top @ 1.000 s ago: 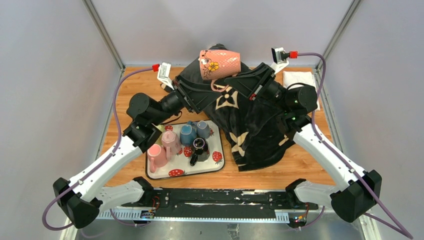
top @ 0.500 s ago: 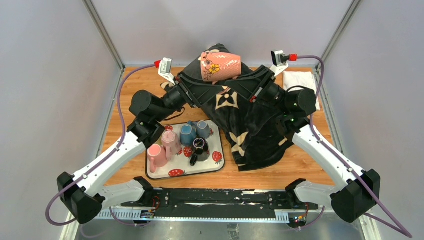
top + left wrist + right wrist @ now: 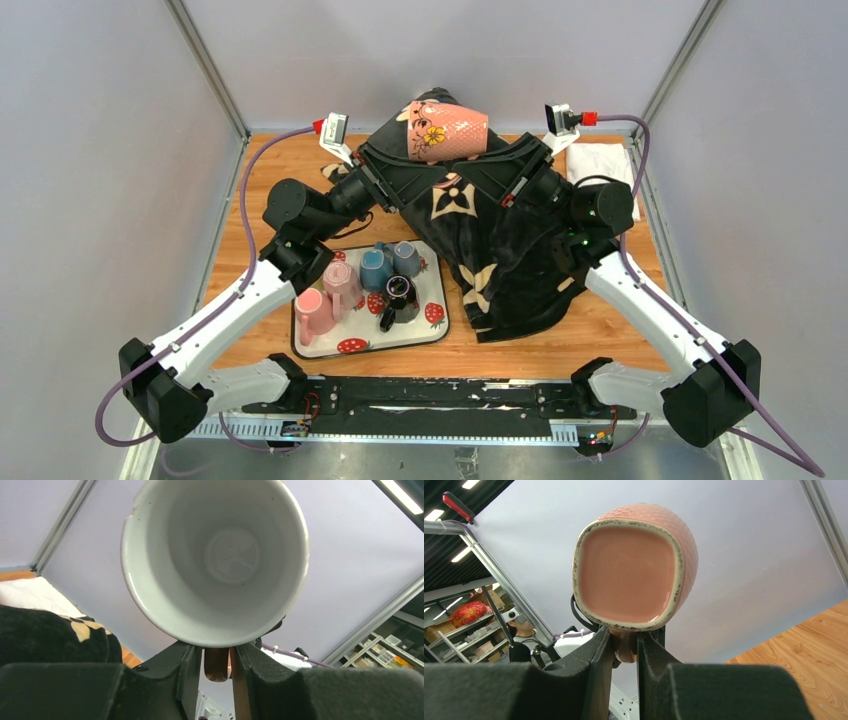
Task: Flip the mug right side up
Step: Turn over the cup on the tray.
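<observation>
A wooden table [image 3: 600, 320] is enclosed by pale grey walls [image 3: 90, 150], with a black patterned cloth [image 3: 500, 260] spread across its far middle. The mug [image 3: 445, 131] is held aloft above that cloth, well clear of the table, and lies on its side: its long axis runs roughly level across the cell, the mouth presented to the left arm and the flat base to the right arm. The handle [image 3: 216, 665] hangs beneath the body and is approached from both sides. The right gripper [image 3: 625, 645] is seen clamped on the handle just under the base. The left gripper [image 3: 216, 652] is drawn in against the same handle just below the rim, and no clear gap is visible. Both forearms are raised and angled inward, meeting beneath the mug. It is judged that righting requires the mouth to be swung upward, the left arm being the nearer to that end.
</observation>
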Controlling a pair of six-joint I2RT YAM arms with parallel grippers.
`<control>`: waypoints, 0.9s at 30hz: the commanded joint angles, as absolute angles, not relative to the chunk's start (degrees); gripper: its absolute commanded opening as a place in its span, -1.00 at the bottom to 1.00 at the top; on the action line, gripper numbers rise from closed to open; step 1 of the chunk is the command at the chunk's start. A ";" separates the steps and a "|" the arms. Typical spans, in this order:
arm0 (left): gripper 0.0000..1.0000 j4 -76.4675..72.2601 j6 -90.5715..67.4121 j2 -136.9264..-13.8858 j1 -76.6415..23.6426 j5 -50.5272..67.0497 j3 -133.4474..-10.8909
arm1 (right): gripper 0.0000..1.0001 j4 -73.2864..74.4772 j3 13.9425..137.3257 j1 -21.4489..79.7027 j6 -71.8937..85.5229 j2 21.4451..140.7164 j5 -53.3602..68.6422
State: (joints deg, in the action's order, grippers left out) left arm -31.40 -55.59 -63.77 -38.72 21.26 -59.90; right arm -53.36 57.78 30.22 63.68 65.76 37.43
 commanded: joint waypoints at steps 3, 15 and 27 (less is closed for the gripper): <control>-0.66 -36.74 -55.90 -63.38 -38.94 21.18 -62.36 | -1.00 -57.41 56.81 29.86 63.75 64.76 37.66; -1.00 -36.11 -53.20 -61.56 -38.94 21.74 -60.98 | -0.60 -55.41 54.75 29.83 62.34 64.31 35.28; -1.00 -30.09 -48.36 -60.09 -38.94 21.76 -61.47 | 0.08 -45.21 52.40 29.88 56.30 60.13 30.12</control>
State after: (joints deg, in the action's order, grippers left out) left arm -27.51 -51.29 -62.70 -38.72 21.65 -59.90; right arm -48.38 53.43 30.22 60.40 62.76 32.58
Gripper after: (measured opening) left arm 0.222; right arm 0.520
